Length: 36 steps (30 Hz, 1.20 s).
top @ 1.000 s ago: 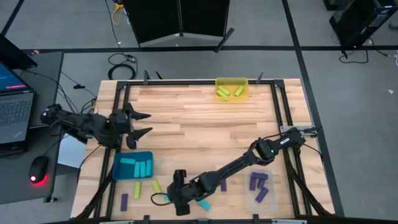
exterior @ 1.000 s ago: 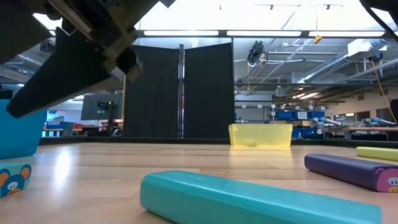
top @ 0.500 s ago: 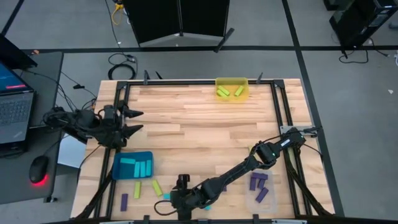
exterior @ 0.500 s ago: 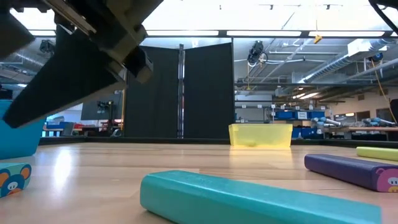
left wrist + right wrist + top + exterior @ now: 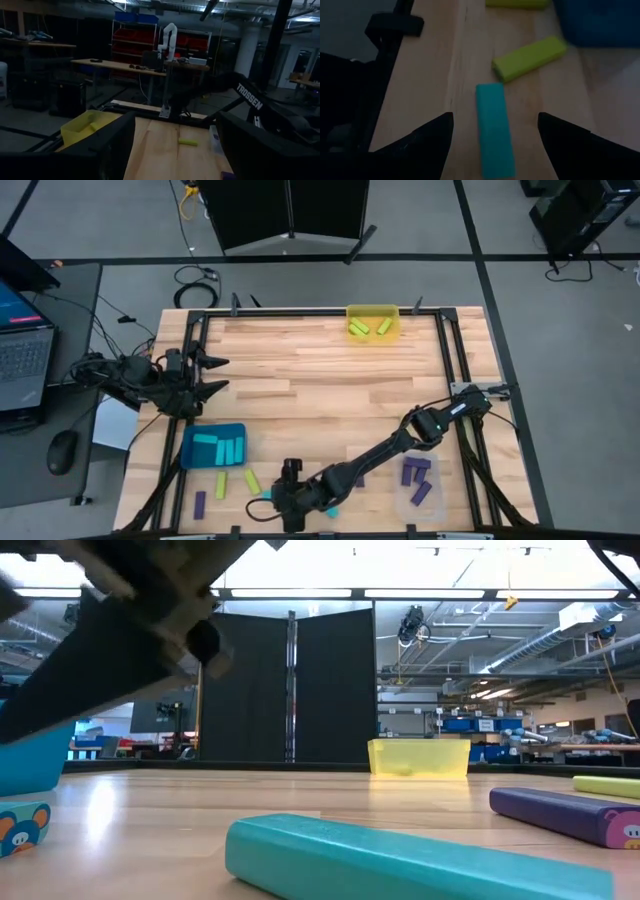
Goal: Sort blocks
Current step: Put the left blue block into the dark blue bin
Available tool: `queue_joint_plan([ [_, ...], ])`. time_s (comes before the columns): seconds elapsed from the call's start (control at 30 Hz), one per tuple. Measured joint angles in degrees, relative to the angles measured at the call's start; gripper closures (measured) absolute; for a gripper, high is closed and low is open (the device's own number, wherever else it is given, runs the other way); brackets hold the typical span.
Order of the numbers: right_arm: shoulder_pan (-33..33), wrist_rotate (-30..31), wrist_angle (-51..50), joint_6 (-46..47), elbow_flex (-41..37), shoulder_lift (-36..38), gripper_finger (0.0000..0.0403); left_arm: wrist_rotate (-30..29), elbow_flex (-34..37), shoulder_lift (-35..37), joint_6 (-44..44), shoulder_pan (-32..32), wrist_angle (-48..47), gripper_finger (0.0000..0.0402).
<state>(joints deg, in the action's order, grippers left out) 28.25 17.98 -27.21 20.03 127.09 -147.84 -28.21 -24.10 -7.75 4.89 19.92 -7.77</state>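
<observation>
Right gripper [image 5: 268, 502] hangs low at the table's near edge, just past the near side of the teal bin [image 5: 212, 446], fingers spread wide with nothing between them, straddling a cyan block [image 5: 494, 129] on the bare wood beside a yellow-green block [image 5: 529, 58]. Left gripper [image 5: 222, 376] waits over the table's left edge just behind the teal bin, fingers parted and empty. Wide clear wood lies from the teal bin to the yellow bin [image 5: 372, 321] at the far edge; purple blocks [image 5: 416, 478] sit well to the teal bin's right.
</observation>
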Motion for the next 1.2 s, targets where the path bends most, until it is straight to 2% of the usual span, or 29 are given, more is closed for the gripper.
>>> queue_joint_plan([
  [0.6,0.1,1.5,2.8,1.4,0.0,-2.2,0.0101,0.0,0.0,0.0,0.2,0.0,-0.3,0.0117],
  [0.73,0.3,4.0,3.1,1.2,0.0,-2.1,0.0103,0.0,0.0,0.0,0.2,0.0,-0.4,0.0117],
  [1.2,0.3,1.8,4.2,5.2,-3.1,-2.1,0.0114,0.0,0.0,0.0,0.3,0.0,-0.5,0.0117],
])
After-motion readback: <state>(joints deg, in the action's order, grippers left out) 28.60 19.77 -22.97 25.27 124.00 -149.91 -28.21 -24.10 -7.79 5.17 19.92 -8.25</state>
